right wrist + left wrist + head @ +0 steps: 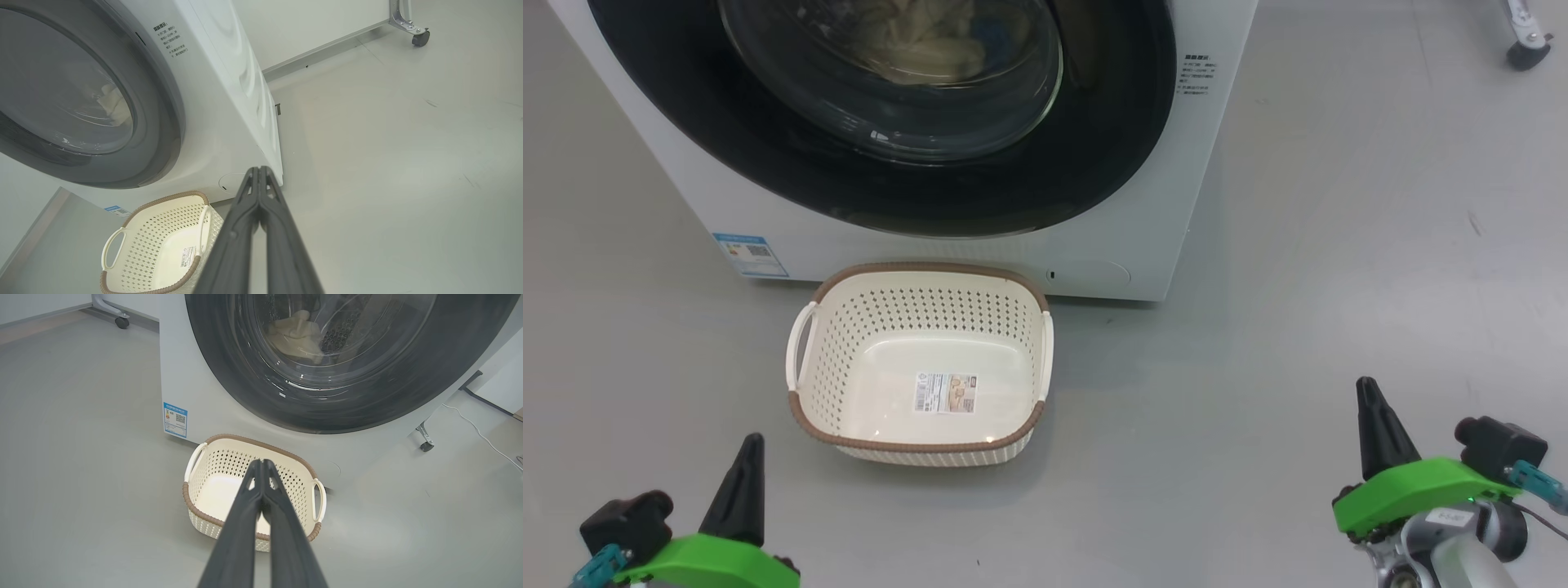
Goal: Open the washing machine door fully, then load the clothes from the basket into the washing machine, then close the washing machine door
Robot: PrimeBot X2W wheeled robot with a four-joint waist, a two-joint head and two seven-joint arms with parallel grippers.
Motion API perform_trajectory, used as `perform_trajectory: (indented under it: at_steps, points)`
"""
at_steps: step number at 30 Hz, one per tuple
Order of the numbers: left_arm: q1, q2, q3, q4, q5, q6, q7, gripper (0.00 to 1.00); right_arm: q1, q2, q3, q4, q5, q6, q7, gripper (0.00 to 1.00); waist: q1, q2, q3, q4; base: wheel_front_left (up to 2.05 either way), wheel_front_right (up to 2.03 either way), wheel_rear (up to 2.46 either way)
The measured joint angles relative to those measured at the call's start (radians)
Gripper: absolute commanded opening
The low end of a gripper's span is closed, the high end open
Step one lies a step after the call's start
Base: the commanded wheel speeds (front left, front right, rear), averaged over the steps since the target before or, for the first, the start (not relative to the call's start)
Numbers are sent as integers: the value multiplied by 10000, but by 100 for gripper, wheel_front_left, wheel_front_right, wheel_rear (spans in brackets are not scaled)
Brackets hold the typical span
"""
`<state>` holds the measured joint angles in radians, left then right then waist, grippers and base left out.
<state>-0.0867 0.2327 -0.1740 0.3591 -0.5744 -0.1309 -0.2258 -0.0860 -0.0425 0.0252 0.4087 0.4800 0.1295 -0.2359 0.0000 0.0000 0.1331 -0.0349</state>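
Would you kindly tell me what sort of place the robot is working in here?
Probably a lab or test room staged for laundry, not a home: a washing machine stands free on a smooth grey floor, with a castor-footed metal frame and a loose cable nearby.

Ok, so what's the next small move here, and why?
Probably just rest the arms: the basket is empty, the clothes lie behind the glass, the washing machine door looks closed, and the left gripper and right gripper are shut on nothing.
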Motion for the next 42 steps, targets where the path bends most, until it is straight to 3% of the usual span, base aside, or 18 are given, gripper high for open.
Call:
perform_trajectory:
  at_steps: [42]
  points:
    - [4,-623,805,-249,-3699,4,1129,0,2,0,-502,-433,4023,0,1193,0,0,0,-463,124,0,0,0]
